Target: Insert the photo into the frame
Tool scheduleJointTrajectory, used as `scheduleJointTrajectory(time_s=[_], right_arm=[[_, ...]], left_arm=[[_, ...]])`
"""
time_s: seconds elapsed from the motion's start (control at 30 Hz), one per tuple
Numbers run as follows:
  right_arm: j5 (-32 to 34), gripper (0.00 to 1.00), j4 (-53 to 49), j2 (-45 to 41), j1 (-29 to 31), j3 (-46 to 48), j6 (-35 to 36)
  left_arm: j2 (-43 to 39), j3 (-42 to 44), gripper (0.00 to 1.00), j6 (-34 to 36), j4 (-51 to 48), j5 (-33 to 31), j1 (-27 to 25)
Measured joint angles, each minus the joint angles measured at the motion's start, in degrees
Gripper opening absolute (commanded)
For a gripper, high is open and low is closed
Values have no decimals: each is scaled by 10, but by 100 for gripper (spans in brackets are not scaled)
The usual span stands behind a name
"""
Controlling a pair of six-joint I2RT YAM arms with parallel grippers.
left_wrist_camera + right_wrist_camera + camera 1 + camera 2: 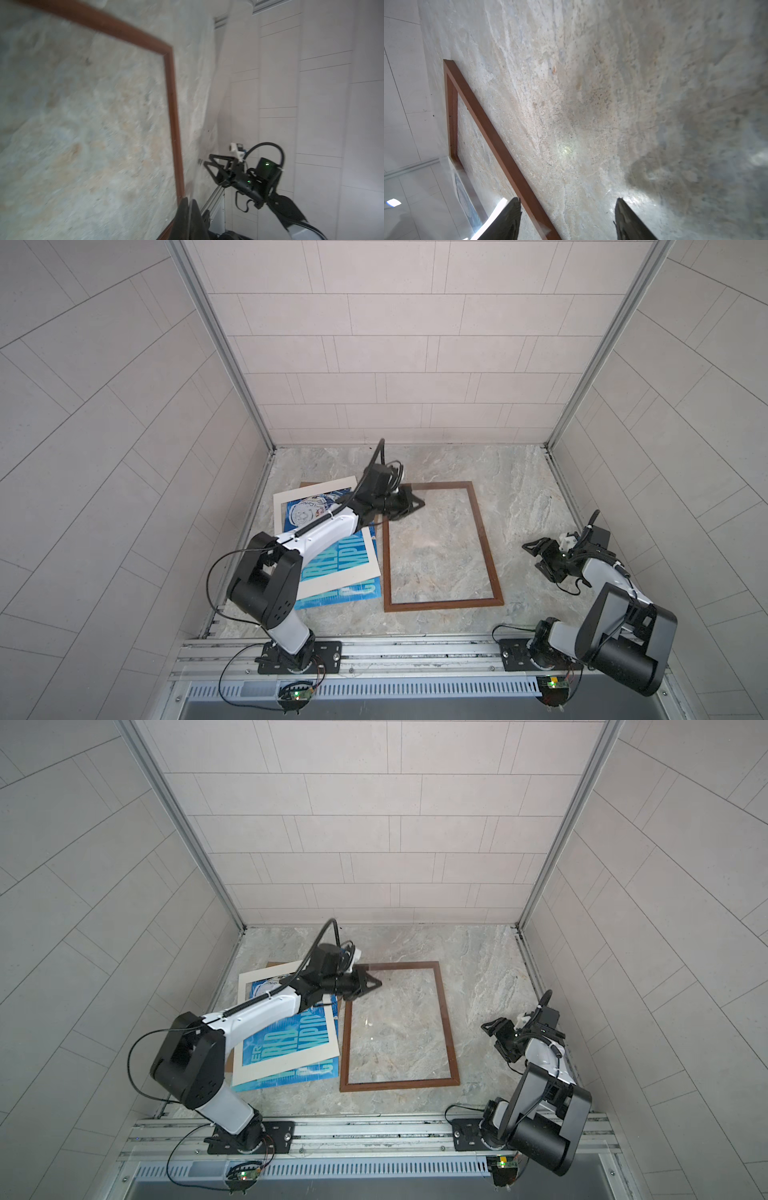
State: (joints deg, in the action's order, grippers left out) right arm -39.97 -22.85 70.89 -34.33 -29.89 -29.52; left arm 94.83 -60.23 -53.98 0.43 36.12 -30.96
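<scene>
The frame (485, 547) (448, 1027) lies flat mid-table, thin dark-brown wood with bare marble showing through it. The photo (332, 598) (291, 1078), blue with light lettering, lies left of it under a white mat (368, 551) (332, 1027); my left arm covers part of both. My left gripper (420, 502) (377, 982) (188, 207) is shut, hovering by the frame's (174, 116) far-left corner. A faint clear haze blurs that corner; I cannot tell if anything is pinched. My right gripper (532, 556) (490, 1036) (568, 199) is open and empty, right of the frame (501, 145).
A brown backing board (305, 484) (274, 964) peeks out behind the mat. Tiled walls close in the back and both sides. The metal rail (415, 651) with both arm bases runs along the front. My right arm (239, 176) shows in the left wrist view.
</scene>
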Motion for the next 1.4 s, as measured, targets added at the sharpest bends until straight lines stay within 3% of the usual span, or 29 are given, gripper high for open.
scheduleJointTrajectory(time_s=[0.33,0.67,0.93,1.4], right_arm=[[-33,66,12,30,9,5,17],[-40,60,12,29,130,5,20],[-33,51,8,15,192,4,22],[-32,46,13,45,209,1,25]], left_arm=[[25,102,0,13,29,-21,-11],[11,106,0,28,31,-29,-11],[0,109,0,49,27,-30,-8],[-14,120,0,89,-2,-19,11]])
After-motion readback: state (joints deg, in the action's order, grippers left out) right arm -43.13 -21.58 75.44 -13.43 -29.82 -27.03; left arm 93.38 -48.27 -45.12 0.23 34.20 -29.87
